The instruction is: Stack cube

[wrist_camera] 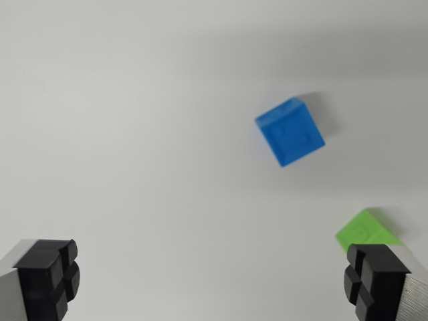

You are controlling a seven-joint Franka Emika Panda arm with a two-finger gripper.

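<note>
Blue cube (289, 132): lay on the white counter (134, 134), ahead of the tool (214, 281) and off to its right. Green cube (366, 230): just beside the right finger. Tool: spread wide, empty. Step, judged: approach; next calls for centring over one cube.

You see a matt blue plastic cube (289, 131) and a matt green plastic cube (366, 229) on a smooth, faintly sheened white counter (134, 134), with black rubbery-looking grooved fingers (48, 275) on dull grey mounts.

Bright even light, soft overall blur
</note>
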